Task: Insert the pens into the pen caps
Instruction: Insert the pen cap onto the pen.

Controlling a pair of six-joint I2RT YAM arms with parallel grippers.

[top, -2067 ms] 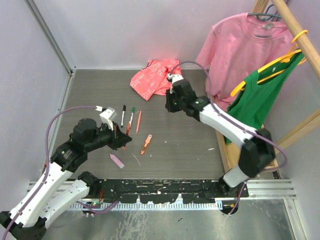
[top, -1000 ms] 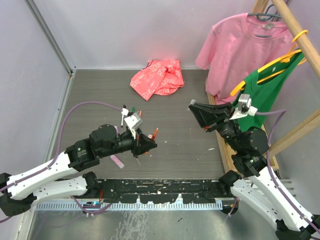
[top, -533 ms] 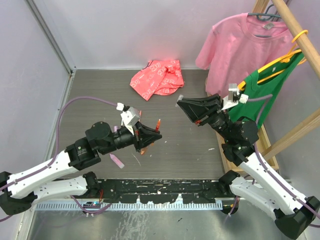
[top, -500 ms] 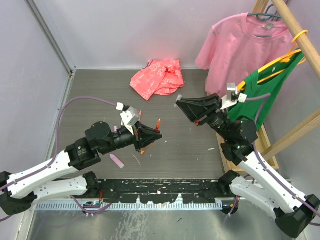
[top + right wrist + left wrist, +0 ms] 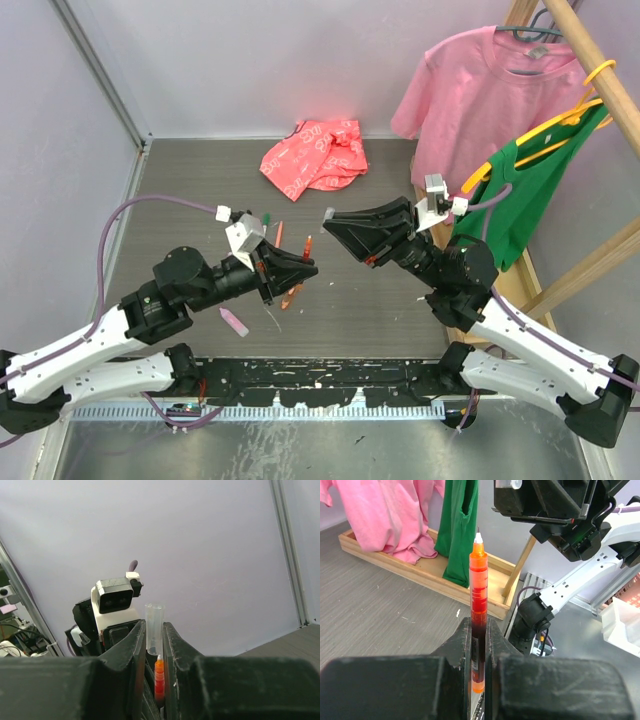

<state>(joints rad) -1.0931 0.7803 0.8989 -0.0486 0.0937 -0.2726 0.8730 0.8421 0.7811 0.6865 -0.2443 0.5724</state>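
Observation:
My left gripper [image 5: 297, 266] [image 5: 478, 626] is shut on an orange-red pen [image 5: 307, 246] [image 5: 478, 587], white tip pointing up toward the right gripper. Held above the table, my right gripper [image 5: 334, 222] [image 5: 154, 626] is shut on a clear pen cap [image 5: 154, 617] [image 5: 328, 214]. In the right wrist view the pen [image 5: 159, 677] has its tip beyond and below the cap's open mouth, still apart from it. On the table lie a salmon pen [image 5: 278, 232], a short orange one [image 5: 292, 295] and a pink highlighter [image 5: 234, 321].
A red patterned cloth [image 5: 315, 155] lies at the back of the table. A pink shirt [image 5: 470, 90] and a green shirt [image 5: 520, 190] hang from a wooden rack [image 5: 590, 60] at the right, over a wooden base [image 5: 415, 570]. Grey walls bound the left and back.
Both arms have swung toward each other above the table. The right gripper with the cap moved left and the pen tip is still short of the cap's mouth.

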